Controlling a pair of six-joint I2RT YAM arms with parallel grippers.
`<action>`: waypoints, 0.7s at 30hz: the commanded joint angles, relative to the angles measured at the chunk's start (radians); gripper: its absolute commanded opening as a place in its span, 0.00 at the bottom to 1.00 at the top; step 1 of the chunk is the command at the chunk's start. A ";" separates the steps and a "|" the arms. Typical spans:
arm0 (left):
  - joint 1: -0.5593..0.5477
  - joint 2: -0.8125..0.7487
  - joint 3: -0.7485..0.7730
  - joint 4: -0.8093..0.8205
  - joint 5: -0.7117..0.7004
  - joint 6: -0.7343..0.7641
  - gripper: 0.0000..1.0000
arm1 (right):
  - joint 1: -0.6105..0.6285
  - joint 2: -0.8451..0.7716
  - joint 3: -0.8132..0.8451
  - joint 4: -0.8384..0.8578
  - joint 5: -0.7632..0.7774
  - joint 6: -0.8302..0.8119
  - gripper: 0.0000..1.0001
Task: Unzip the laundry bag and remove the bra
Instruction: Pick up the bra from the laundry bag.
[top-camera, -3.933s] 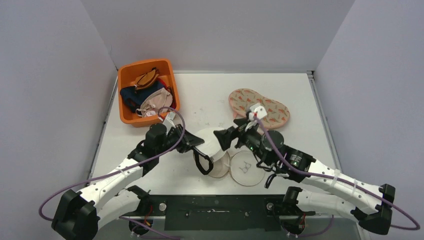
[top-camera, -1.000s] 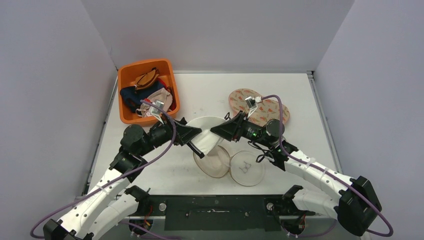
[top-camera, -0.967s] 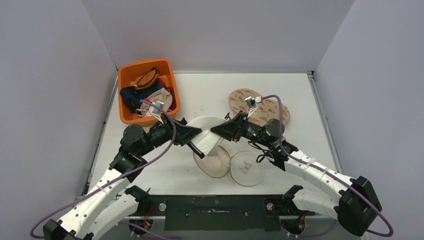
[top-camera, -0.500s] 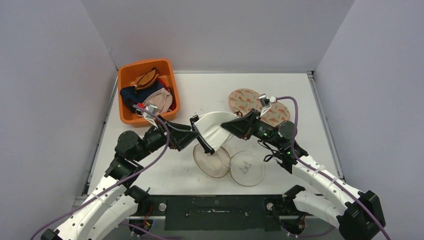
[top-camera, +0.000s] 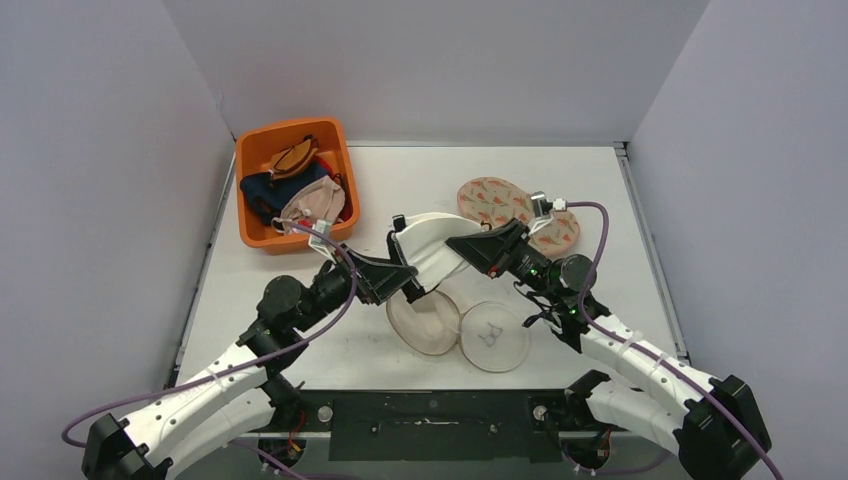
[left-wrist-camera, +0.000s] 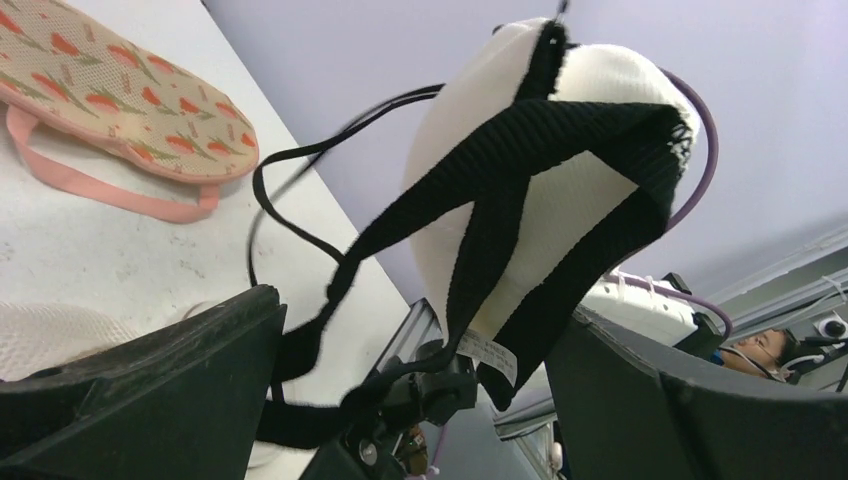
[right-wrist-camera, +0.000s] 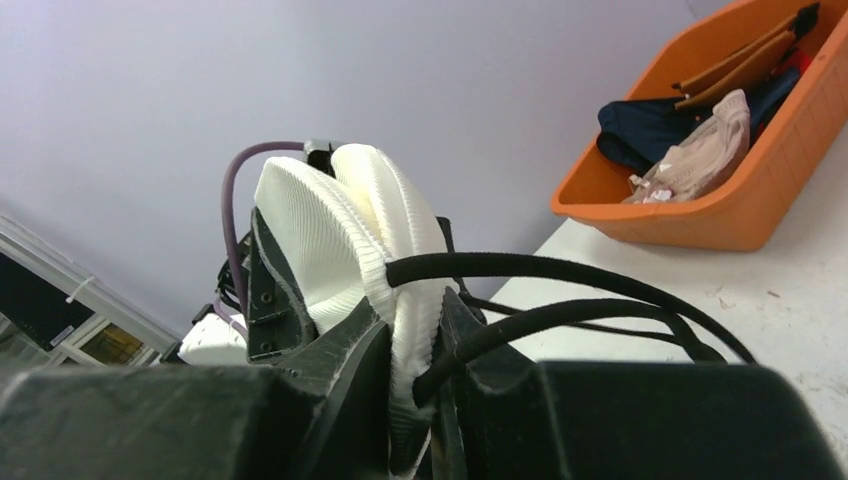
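Note:
The white bra (top-camera: 425, 248) with black straps hangs in the air above the table's middle. My right gripper (top-camera: 453, 244) is shut on its white edge and on a black strap, as the right wrist view shows: gripper (right-wrist-camera: 415, 370), bra (right-wrist-camera: 340, 230). My left gripper (top-camera: 405, 278) stands open just below and to the left of the bra. Its fingers (left-wrist-camera: 150, 380) hold nothing, while the bra (left-wrist-camera: 540, 150) and its straps dangle between them. The laundry bag (top-camera: 428, 322), a round pale mesh case, lies open in two halves on the table below.
An orange bin (top-camera: 262, 232) of garments stands at the back left, also in the right wrist view (right-wrist-camera: 740, 210). A patterned peach piece with a pink strap (top-camera: 500, 200) lies at the back right, behind the right arm. White walls enclose the table.
The left gripper lifted the bra, then opened and let go of it. The right gripper closed on the bra.

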 joint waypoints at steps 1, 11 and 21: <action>-0.005 0.011 0.036 0.118 -0.046 0.039 0.96 | 0.007 0.006 -0.008 0.149 0.053 0.038 0.05; -0.005 0.034 0.058 0.145 -0.026 0.103 0.96 | 0.025 0.031 -0.010 0.185 0.053 0.074 0.05; -0.007 0.105 0.096 0.180 0.024 0.114 0.76 | 0.064 0.032 0.018 0.107 0.071 0.021 0.05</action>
